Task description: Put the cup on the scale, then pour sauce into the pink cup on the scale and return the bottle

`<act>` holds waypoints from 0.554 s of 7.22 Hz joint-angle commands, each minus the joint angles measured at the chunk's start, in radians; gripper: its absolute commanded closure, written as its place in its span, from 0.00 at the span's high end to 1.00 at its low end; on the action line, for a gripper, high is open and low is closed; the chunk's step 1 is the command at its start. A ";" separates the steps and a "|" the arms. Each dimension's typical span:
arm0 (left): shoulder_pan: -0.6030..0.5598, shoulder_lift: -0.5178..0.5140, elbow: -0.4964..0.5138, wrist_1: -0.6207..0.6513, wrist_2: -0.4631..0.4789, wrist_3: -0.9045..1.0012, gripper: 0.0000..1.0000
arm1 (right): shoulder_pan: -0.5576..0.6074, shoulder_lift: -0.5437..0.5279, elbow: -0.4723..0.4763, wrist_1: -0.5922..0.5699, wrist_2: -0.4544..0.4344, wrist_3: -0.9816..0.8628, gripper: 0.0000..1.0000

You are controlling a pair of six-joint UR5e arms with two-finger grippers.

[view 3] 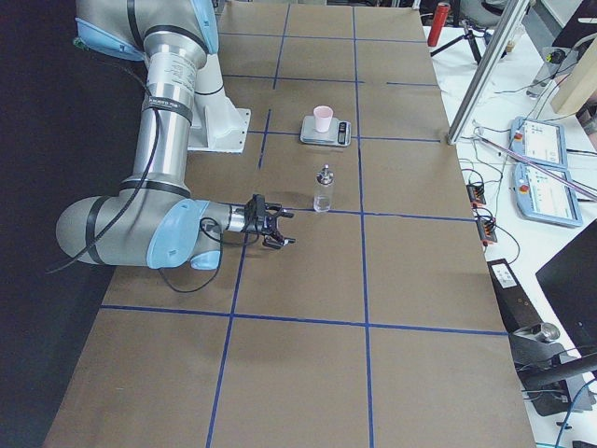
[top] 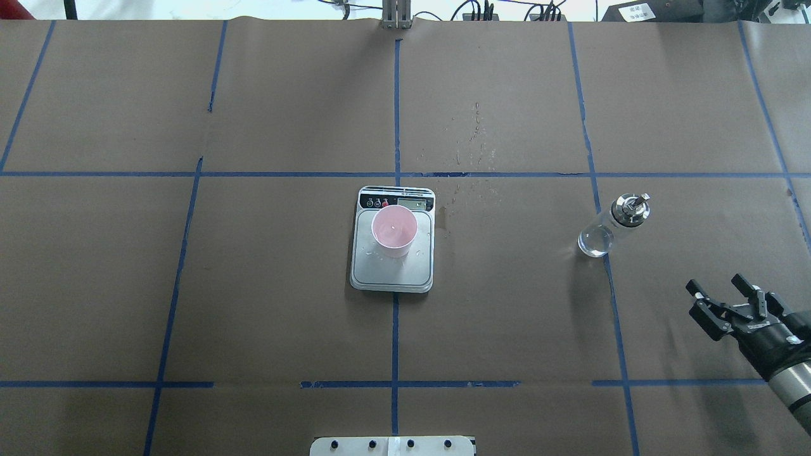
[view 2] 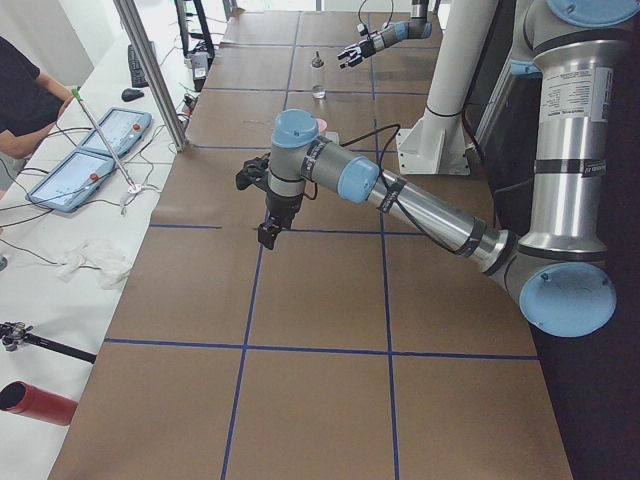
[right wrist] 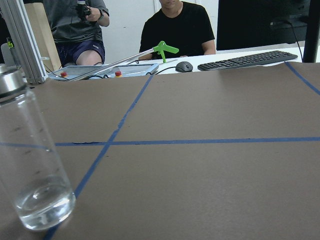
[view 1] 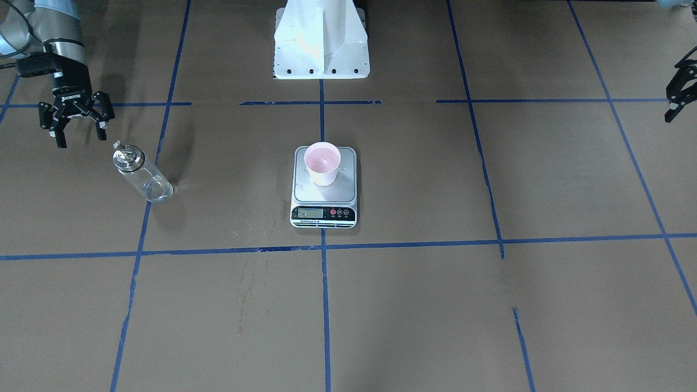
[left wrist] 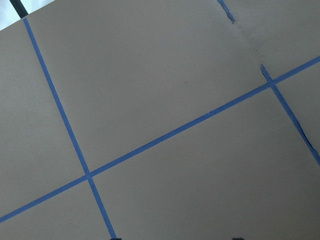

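The pink cup (view 1: 322, 163) stands upright on the silver scale (view 1: 325, 191) at the table's middle; both also show in the overhead view, cup (top: 394, 230) and scale (top: 393, 273). The clear glass bottle (view 1: 141, 173) with a silver cap stands upright on the paper, free of any grip, with a little clear sauce at its bottom (right wrist: 37, 202). My right gripper (view 1: 76, 126) is open and empty, a short way from the bottle (top: 611, 227) on the robot's side (top: 728, 297). My left gripper (view 1: 678, 95) is open and empty, far off over bare paper (view 2: 268, 215).
The white robot base (view 1: 320, 43) stands at the table's robot edge. Wet spots (view 1: 256, 228) mark the brown paper near the scale. Blue tape lines grid the table. Operators (right wrist: 175, 25), tablets (view 2: 90, 150) and a keyboard (right wrist: 245, 59) lie beyond the far edge.
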 commanded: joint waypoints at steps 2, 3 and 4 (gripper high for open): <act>0.001 0.000 0.006 0.000 -0.001 0.000 0.79 | 0.340 0.069 -0.061 0.082 0.408 -0.133 1.00; 0.001 -0.002 0.007 0.000 -0.001 0.000 0.79 | 0.452 0.117 -0.063 0.027 0.522 -0.191 1.00; 0.002 -0.002 0.010 0.000 0.000 0.000 0.79 | 0.573 0.178 -0.061 -0.033 0.657 -0.231 1.00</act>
